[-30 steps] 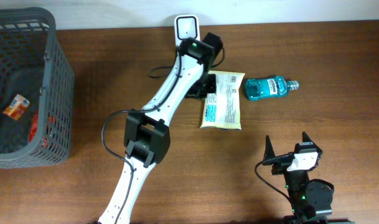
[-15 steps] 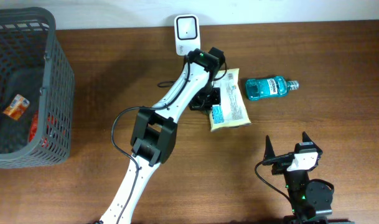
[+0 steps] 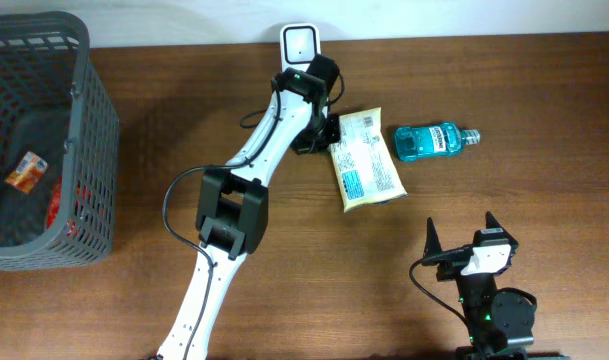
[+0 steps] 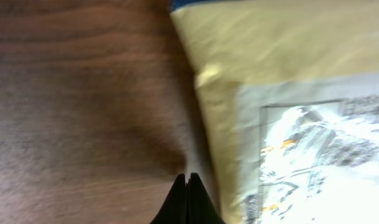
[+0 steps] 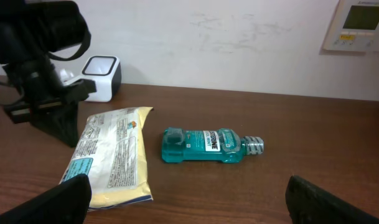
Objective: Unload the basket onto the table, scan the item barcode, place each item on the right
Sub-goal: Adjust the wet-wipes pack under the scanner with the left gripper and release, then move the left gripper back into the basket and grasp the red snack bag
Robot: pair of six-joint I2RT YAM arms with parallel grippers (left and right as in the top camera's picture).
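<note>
The item, a flat yellow packet (image 3: pixel 366 160) with printed labels, lies on the wooden table, slanted, with its near end to the right. My left gripper (image 3: pixel 322 136) is at the packet's far left edge. In the left wrist view its fingertips (image 4: pixel 188 182) are pressed together with nothing between them, on the wood beside the packet (image 4: pixel 289 112). The white barcode scanner (image 3: pixel 300 45) stands at the table's back edge, just behind that gripper. My right gripper (image 3: pixel 468 244) rests open near the front edge, well short of the packet (image 5: pixel 114 155).
A teal mouthwash bottle (image 3: pixel 434 140) lies on its side right of the packet, cap pointing right. A dark grey mesh basket (image 3: pixel 84 140) with a few small packages stands at the far left. A cable runs by the scanner. A thermostat (image 5: pixel 357 25) hangs on the wall.
The packet has turned, its near end swinging right. The left gripper pushed right along it, then drew back left toward the scanner. The right arm has not moved.
</note>
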